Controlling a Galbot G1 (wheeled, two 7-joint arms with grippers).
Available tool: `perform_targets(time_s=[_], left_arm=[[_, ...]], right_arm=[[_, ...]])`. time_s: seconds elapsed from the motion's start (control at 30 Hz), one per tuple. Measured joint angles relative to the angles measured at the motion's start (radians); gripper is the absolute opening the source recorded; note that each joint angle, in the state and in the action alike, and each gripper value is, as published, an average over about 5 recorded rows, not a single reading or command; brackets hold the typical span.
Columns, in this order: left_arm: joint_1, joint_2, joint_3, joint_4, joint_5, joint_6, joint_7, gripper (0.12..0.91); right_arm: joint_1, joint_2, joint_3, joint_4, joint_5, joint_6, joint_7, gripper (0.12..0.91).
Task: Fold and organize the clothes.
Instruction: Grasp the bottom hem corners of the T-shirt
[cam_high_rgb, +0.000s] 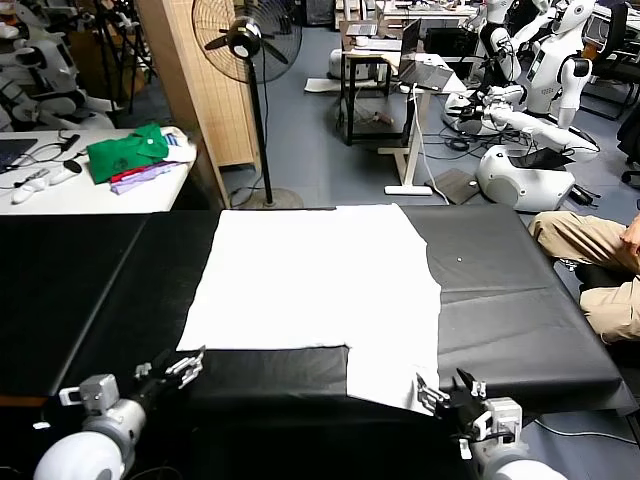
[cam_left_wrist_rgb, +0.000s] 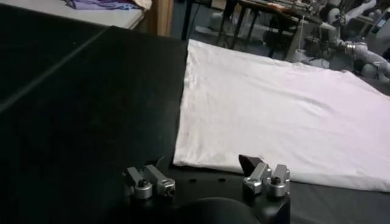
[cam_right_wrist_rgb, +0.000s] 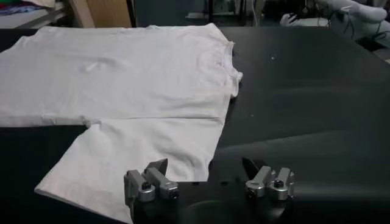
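White cotton T-shirt (cam_high_rgb: 320, 275), plain side up, is spread flat on the black-covered table (cam_high_rgb: 520, 300), with one sleeve extended toward the near edge on the robot's right. The full outline is given only by the head view. The left end effector (cam_high_rgb: 185, 367) is seen low at the near edge, just short of the shirt's near left corner, fingers apart and empty. The right end effector (cam_high_rgb: 447, 392) is seen beside the sleeve's near edge, fingers likewise apart, nothing gripped. In the left wrist view the straight shirt edge (cam_left_wrist_rgb: 183, 115) is shown just beyond the spread fingers (cam_left_wrist_rgb: 149, 181). In the right wrist view the neckline (cam_right_wrist_rgb: 231, 67) and sleeve (cam_right_wrist_rgb: 134, 155) are shown, one finger (cam_right_wrist_rgb: 146, 182) seen against the sleeve cloth; contact cannot be told. A green folded shirt (cam_high_rgb: 128, 152) on a white side table (cam_high_rgb: 90, 195) is recorded in the head view alone.
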Motion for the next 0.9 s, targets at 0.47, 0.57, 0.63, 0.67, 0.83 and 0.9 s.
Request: perform_targets(time_s=[0.47, 0.57, 0.63, 0.67, 0.83, 0.9], left_arm=[[-0.042, -0.017, 0.033, 0.072, 0.034, -0.007, 0.009, 0.728], [-0.044, -0.020, 0.037, 0.080, 0.038, -0.014, 0.008, 0.581], [-0.043, -0.021, 0.039, 0.082, 0.039, -0.018, 0.007, 0.464], [-0.042, -0.021, 0.040, 0.081, 0.039, -0.019, 0.007, 0.414], [-0.027, -0.022, 0.038, 0.063, 0.038, -0.018, 0.004, 0.181], [-0.015, -0.022, 0.032, 0.047, 0.032, -0.020, -0.004, 0.131]], right_arm=[[0.000, 0.024, -0.031, -0.028, -0.046, 0.016, -0.004, 0.444], [-0.006, 0.028, -0.033, -0.022, -0.053, 0.015, 0.005, 0.277], [-0.013, 0.030, -0.030, -0.012, -0.057, 0.011, 0.017, 0.189], [-0.018, 0.030, -0.027, -0.004, -0.060, 0.005, 0.024, 0.151], [-0.062, 0.030, 0.000, 0.076, -0.068, -0.051, 0.050, 0.121], [-0.080, 0.025, 0.016, 0.111, -0.058, -0.062, 0.053, 0.121]])
